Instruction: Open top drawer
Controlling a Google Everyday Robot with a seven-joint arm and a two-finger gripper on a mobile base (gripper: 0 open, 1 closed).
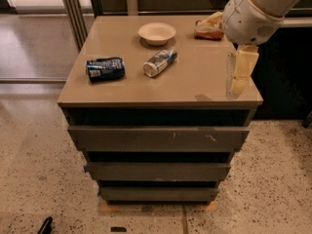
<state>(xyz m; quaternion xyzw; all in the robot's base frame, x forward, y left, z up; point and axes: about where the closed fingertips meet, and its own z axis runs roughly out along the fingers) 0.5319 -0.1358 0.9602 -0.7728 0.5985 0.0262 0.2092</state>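
Note:
The top drawer [158, 138] is the widest grey-brown front, just under the cabinet top, with pale scratches right of centre. It looks pushed in, and its tray is hidden. My gripper [237, 76] hangs from the white arm [251, 13] at the upper right. It points down over the right edge of the cabinet top [195, 82]. It is above the drawer front and to its right, not touching it.
On the cabinet top lie a white bowl [156, 33], a crushed blue can [105, 68], a silver can [160, 62] and a crushed orange can [208, 28]. Two narrower drawer fronts [158, 171] sit below. Speckled floor lies in front, with a dark cabinet to the right.

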